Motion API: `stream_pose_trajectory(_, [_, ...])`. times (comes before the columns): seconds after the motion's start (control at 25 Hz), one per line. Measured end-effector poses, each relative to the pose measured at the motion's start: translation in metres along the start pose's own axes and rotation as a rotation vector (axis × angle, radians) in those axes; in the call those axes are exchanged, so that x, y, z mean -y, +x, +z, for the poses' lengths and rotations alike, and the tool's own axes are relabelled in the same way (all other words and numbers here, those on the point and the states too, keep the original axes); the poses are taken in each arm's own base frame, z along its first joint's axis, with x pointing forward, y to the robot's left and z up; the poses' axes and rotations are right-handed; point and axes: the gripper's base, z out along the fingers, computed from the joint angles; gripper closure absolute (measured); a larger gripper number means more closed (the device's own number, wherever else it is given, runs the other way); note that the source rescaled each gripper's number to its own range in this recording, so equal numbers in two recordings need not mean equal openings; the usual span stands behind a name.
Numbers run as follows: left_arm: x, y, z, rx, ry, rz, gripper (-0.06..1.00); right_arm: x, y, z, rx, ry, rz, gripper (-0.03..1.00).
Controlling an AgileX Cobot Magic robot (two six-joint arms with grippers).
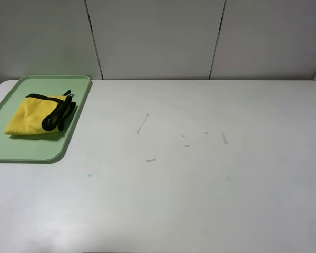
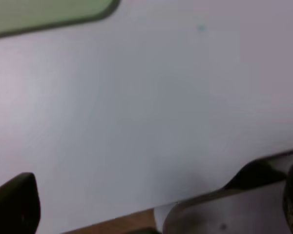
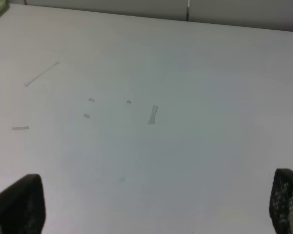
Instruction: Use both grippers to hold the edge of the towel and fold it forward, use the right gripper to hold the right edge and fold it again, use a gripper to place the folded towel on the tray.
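1. Towel (image 1: 34,115) folded into a compact yellow wad, black trim (image 1: 60,115) bunched along its right side, lying on tray (image 1: 21,150) at far left of surface (image 1: 200,190); resting wholly inside the rim, toward the tray's back half
2. Both folds and the placement judged complete; nothing of the task visibly left except perhaps parking the arms
3. Fold untidy: layers uneven, trim looped loosely, but no part hanging over the tray rim
4. Left tool (image 2: 151,209) released, jaws spread wide, nothing between them; hanging over the near edge of the surface, only a corner of the tray (image 2: 49,12) in its view
5. Right tool (image 3: 156,204) released likewise, jaw tips wide apart at the frame corners, bare surface between, nothing grasped
6. Neither arm visible in the high view; both judged drawn back toward the near side
7. Open room: whole middle and right of the surface bare save a few small tape scraps (image 1: 142,124) and marks; panel wall behind, tray set close to the left and back edges
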Motion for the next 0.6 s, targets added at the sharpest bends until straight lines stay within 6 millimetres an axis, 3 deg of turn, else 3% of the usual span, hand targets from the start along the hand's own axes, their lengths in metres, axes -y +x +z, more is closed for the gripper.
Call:
stream_pose_trajectory(0.24, [-0.001, 0.039, 0.003, 0.064, 0.000, 0.162, -0.05, 0.000, 0.000, 0.000, 0.000, 0.000, 0.000, -0.03])
stream_pose_trajectory(0.6, [0.003, 0.059, -0.020, 0.274, 0.049, 0.131, -0.05, 0.000, 0.000, 0.000, 0.000, 0.000, 0.000, -0.03])
